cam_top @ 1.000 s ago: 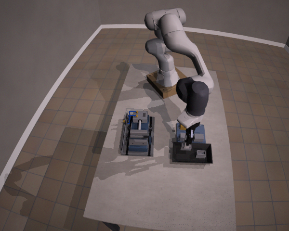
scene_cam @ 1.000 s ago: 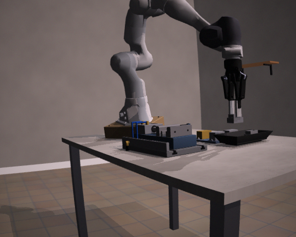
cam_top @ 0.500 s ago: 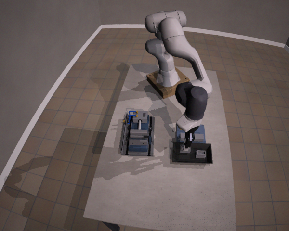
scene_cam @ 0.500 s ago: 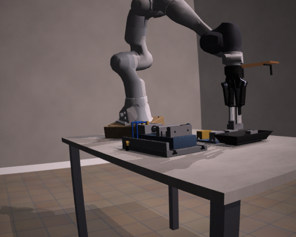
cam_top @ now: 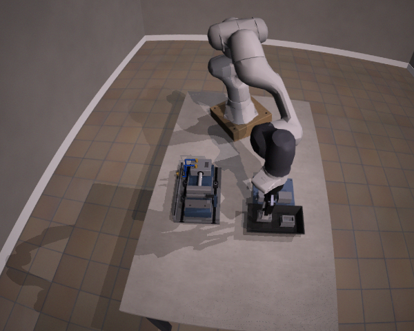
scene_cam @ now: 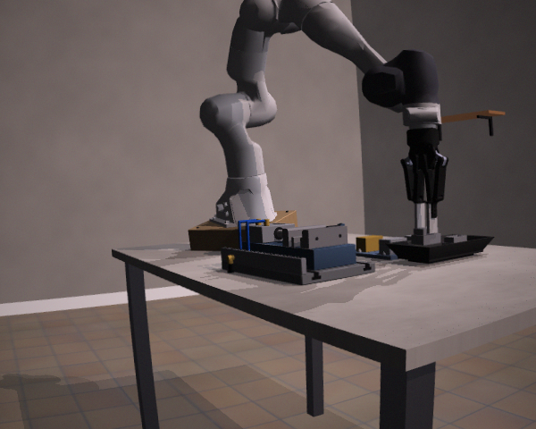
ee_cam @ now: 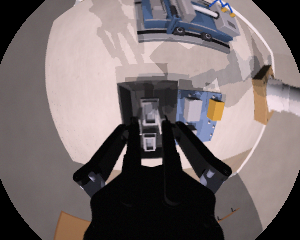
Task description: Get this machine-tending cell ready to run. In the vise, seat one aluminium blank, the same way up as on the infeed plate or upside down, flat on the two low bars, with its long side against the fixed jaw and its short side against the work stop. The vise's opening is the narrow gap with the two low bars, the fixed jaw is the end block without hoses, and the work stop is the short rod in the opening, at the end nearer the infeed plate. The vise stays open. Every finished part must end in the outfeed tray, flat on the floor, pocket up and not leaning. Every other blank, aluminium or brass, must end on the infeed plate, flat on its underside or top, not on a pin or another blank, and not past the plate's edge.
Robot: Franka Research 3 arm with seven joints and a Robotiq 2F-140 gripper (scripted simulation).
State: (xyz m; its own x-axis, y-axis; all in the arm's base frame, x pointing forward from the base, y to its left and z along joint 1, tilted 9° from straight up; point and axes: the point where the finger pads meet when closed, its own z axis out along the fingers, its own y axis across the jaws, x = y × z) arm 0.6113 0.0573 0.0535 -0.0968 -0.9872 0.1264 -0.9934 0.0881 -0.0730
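The gripper [scene_cam: 424, 216] was closed on a grey finished part [scene_cam: 424, 238], lowered into the black outfeed tray [scene_cam: 462, 251] – whether the part already touched the floor could not be told. A second finished part [cam_top: 286, 221] already lay in the tray, so that step looked nearly done. The vise [cam_top: 196, 194] appeared not to hold a blank – seating one seemed left, with the infeed plate [cam_top: 289, 185] in plain view beside the tray.

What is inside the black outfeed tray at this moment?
Inside the black outfeed tray: one grey finished part, plus a second grey part gripped by the black gripper, which covers its top.
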